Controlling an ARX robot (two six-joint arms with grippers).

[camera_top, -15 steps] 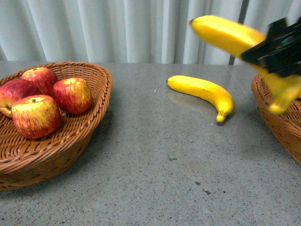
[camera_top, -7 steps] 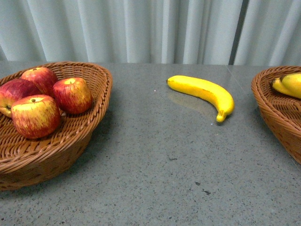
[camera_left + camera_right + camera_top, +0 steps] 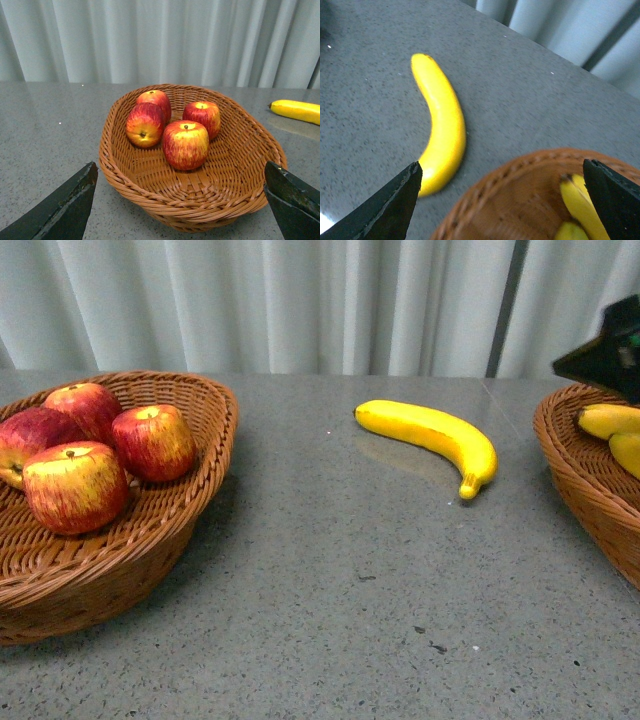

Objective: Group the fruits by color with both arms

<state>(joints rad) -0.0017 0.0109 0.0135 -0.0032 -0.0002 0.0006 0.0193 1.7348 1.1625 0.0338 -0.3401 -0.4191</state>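
Several red apples (image 3: 75, 485) streaked with yellow lie in the left wicker basket (image 3: 215, 430), also seen as apples (image 3: 185, 145) in the left wrist view. My left gripper (image 3: 180, 167) hangs open in front of that basket (image 3: 200, 200), holding nothing. One yellow banana (image 3: 430, 430) lies on the table between the baskets. Two bananas (image 3: 610, 420) rest in the right basket (image 3: 575, 475). My right gripper (image 3: 612, 352) shows only partly at the right edge, over that basket's far rim. In its wrist view the right gripper (image 3: 501, 166) is open and empty over the basket rim (image 3: 490, 182), with the loose banana (image 3: 442, 125) beyond.
The grey speckled table (image 3: 350, 580) runs between the two baskets. A pale curtain (image 3: 300, 300) hangs along the table's far edge. The right basket is cut off by the picture's edge.
The right gripper held a banana above the right basket; that banana now lies in the basket and the gripper is open. The gripper left the front view, then reappeared at the right edge.
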